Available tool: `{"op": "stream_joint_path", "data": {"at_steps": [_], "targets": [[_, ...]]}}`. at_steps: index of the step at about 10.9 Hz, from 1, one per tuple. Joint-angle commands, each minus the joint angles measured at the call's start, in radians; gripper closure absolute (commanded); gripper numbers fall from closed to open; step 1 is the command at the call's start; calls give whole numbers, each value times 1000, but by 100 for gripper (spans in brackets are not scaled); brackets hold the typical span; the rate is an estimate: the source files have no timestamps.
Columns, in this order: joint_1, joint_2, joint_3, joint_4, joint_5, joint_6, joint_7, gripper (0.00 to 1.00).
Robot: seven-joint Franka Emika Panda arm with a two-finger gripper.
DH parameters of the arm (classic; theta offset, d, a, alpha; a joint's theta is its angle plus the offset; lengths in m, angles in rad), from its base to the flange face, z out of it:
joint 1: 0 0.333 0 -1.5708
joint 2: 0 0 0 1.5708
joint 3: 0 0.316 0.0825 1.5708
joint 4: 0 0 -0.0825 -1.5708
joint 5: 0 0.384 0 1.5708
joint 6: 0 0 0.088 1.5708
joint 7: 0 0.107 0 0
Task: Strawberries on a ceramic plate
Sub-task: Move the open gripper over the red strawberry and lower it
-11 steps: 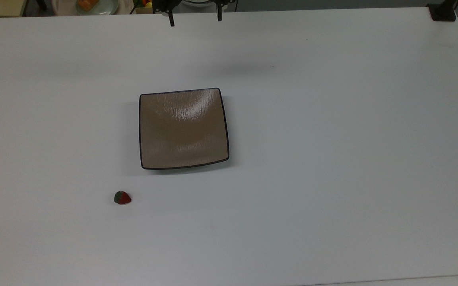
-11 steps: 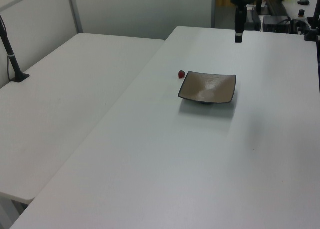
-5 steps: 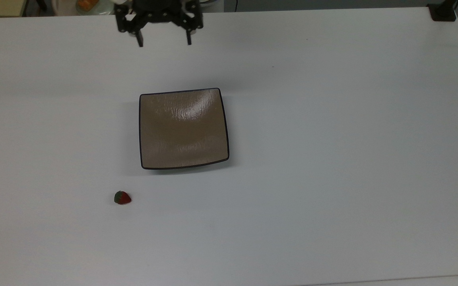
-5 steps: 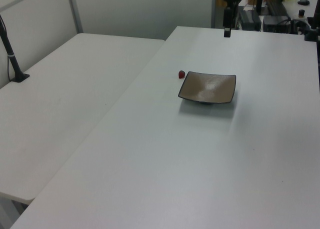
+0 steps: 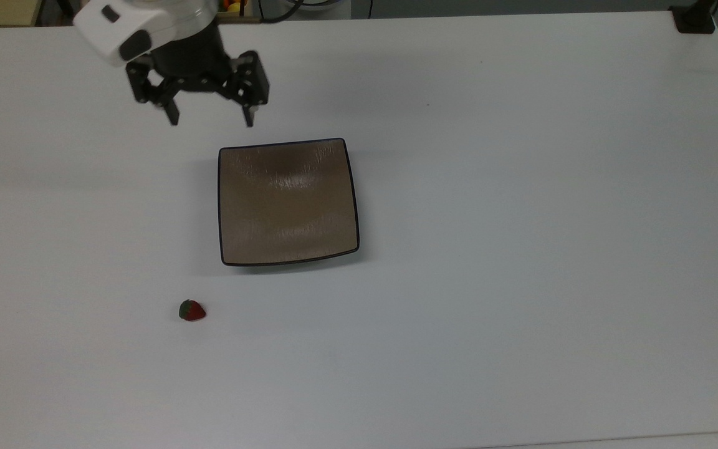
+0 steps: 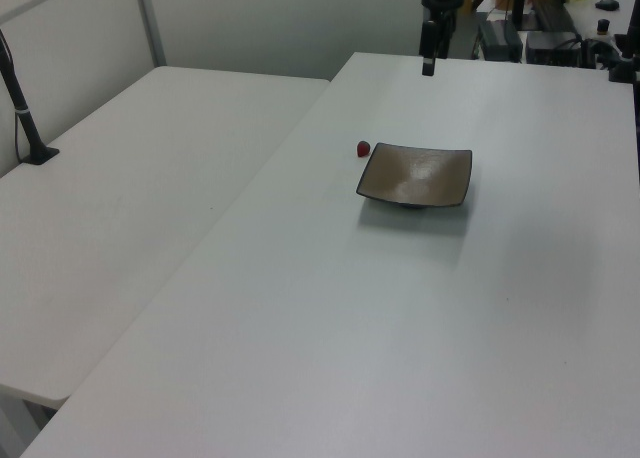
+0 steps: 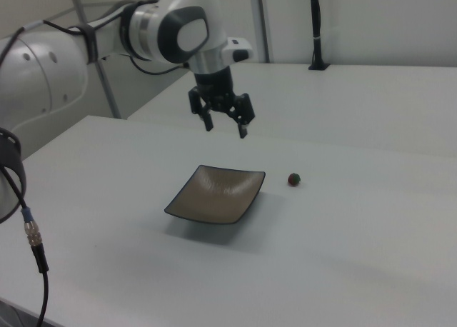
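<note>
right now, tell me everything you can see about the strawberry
The strawberry is a tiny red fruit with a dark green leafy cap, lying on its side on the bare white table. In the top view its cap faces left, and it sits below and left of the square brown ceramic plate, clearly apart from it. In the right view it lies just right of the plate. Nothing touches it but the table.

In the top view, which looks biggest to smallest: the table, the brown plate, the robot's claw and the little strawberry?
1. Table
2. Plate
3. Claw, though it hangs nearer the camera, so it may look larger than it is
4. Strawberry
</note>
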Motion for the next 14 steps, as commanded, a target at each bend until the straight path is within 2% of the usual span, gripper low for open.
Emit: {"op": "stream_joint_path", "data": {"at_steps": [1,5,7,14], "targets": [[-22,65,-3,31,10,80,-6,0],[-49,173,-21,31,3,258,17,0],[-48,228,-50,31,3,373,22,0],[-36,391,-49,31,-5,720,36,0]]}}
